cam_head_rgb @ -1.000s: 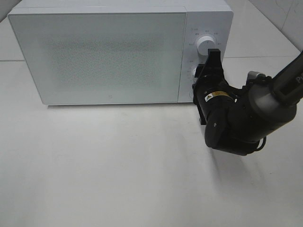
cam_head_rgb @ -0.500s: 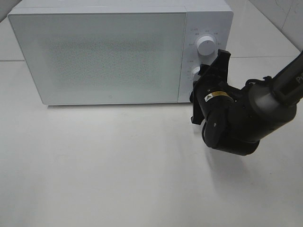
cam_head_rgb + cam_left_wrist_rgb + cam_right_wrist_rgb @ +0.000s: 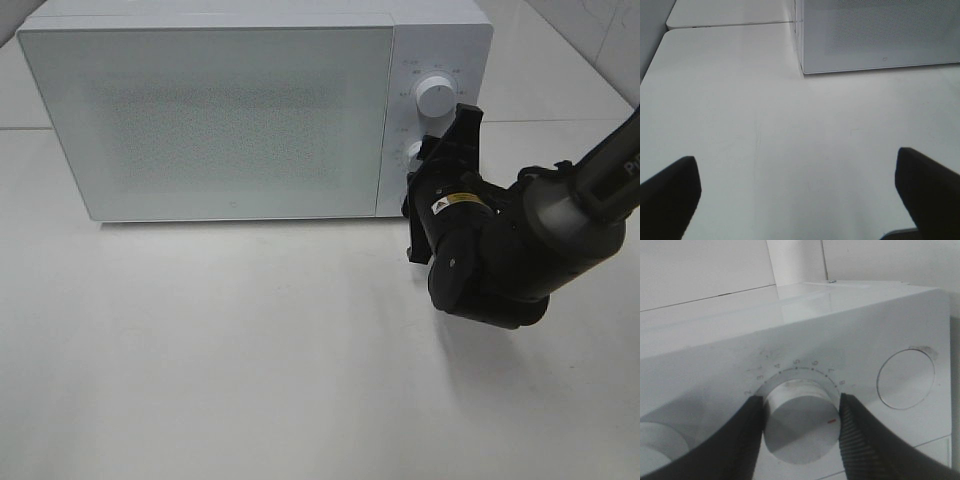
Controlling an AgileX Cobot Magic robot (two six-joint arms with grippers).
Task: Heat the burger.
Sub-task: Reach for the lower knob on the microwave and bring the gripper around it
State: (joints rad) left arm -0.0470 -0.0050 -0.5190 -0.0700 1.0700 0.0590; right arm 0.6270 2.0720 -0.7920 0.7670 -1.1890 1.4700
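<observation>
White lower dial — right fingers pinching it.

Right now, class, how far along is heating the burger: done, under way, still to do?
Done: the door is shut; no burger shows, so probably inside. In hand: the right gripper clamps the lower knob. Left: finish the setting, let it heat; the left gripper hangs open over the table.
</observation>
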